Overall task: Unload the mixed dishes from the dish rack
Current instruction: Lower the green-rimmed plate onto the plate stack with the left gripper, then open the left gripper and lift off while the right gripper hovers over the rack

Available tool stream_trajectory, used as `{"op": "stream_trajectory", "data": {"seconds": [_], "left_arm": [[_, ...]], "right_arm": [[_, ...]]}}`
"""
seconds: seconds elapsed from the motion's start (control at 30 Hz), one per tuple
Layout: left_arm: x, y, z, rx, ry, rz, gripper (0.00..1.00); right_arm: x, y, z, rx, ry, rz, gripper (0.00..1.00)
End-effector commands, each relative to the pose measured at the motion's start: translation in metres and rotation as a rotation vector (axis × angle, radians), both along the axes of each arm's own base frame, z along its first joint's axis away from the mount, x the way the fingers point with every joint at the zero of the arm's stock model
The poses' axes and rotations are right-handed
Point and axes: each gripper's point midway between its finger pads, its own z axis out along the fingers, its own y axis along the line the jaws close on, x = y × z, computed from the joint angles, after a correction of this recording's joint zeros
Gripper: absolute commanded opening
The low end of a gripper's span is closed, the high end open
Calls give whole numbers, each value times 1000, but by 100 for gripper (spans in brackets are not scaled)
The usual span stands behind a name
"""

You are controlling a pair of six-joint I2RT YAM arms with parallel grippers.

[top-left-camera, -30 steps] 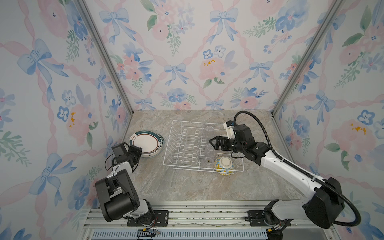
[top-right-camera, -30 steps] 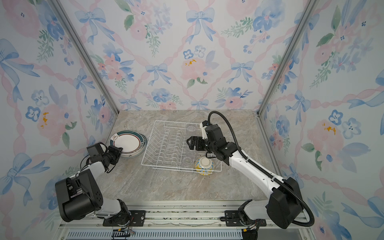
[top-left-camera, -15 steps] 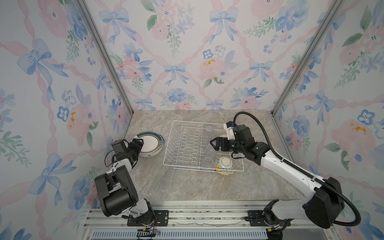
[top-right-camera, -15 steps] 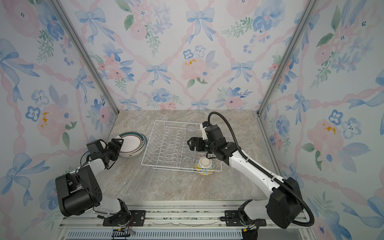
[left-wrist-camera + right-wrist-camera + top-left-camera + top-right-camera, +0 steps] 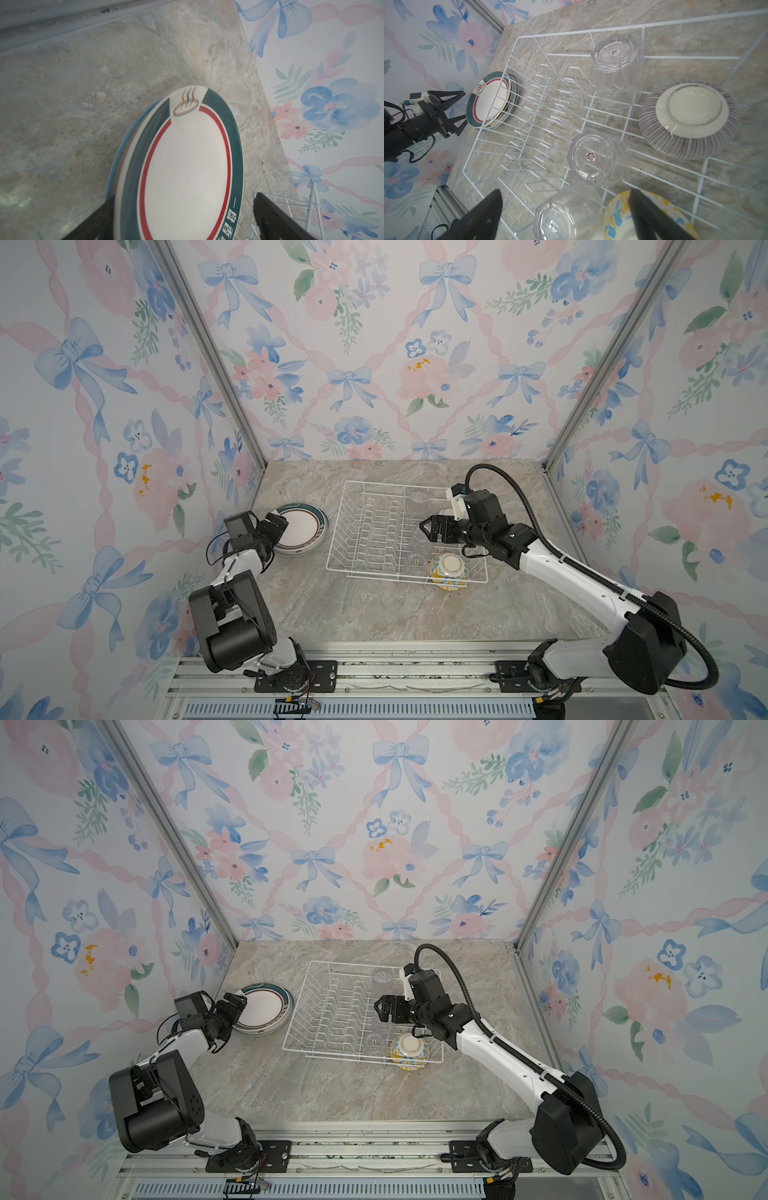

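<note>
The white wire dish rack (image 5: 374, 573) (image 5: 542, 108) stands mid-table. Upside down in it are three clear glass cups (image 5: 616, 70) (image 5: 593, 158) (image 5: 566, 214), a purple-striped bowl (image 5: 689, 120) and a yellow-blue bowl (image 5: 449, 570) (image 5: 618, 218). Left of the rack a stack of plates (image 5: 301, 529) (image 5: 266, 1009) lies flat, a dark-rimmed one (image 5: 187, 166) on top. My left gripper (image 5: 277, 526) (image 5: 185, 220) is open, its fingers either side of that plate's near edge. My right gripper (image 5: 428, 529) (image 5: 564, 216) hovers open over the nearest cup.
The marble tabletop (image 5: 374, 614) is bare in front of the rack. The floral side wall (image 5: 208, 489) stands close behind the left arm and plates. A metal rail (image 5: 374, 672) runs along the front edge.
The left gripper has opened and let go of the dark-rimmed plate, which now rests on the stack. The right arm has barely moved.
</note>
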Motion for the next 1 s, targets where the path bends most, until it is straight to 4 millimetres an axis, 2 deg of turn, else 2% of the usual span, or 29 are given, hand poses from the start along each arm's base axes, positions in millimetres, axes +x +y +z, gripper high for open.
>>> {"op": "stream_trajectory", "data": {"seconds": [0.0,0.37,0.5,0.63,0.7,0.77,0.97], "left_arm": [[-7,5,6,73,44,13,98],[-17,10,20,195,91,35,98],[-25,10,31,232,69,63,98],[-29,-1,51,248,7,38,98],[-31,-7,68,256,-47,28,98],[-37,-17,69,253,-66,5,98],[-43,-51,99,239,-185,-76,98]], "right_arm": [[3,-9,-6,-60,-4,-14,97],[2,-22,-5,-228,-72,-40,97],[0,-20,-5,-252,-82,-26,97],[0,-17,-5,-241,-75,-23,97],[1,-15,-5,-241,-72,-21,97],[2,-13,-5,-238,-69,-20,97],[5,-7,-8,-218,-50,-14,97]]}}
